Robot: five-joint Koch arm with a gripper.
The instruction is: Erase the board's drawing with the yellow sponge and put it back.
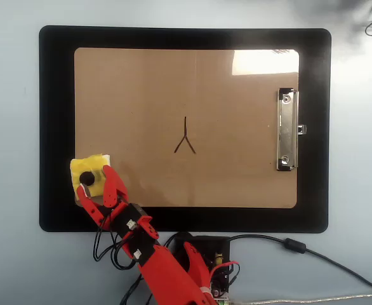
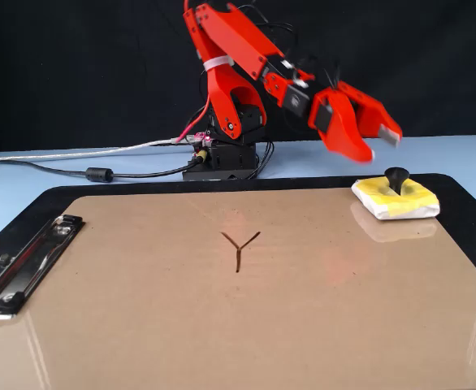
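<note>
In the fixed view, the silver clip [image 2: 27, 262] is seen nearest, at the left edge of the board [image 2: 222, 325], which lies on a black mat [image 1: 56, 127]. The drawing [image 2: 240, 246] is found mid-board, untouched. Farther back, the yellow sponge [image 2: 395, 199] rests on the board's right corner. The fingers [image 2: 376, 145] are held spread above it, gripping nothing. The worktop [image 2: 27, 187] is seen behind.
</note>
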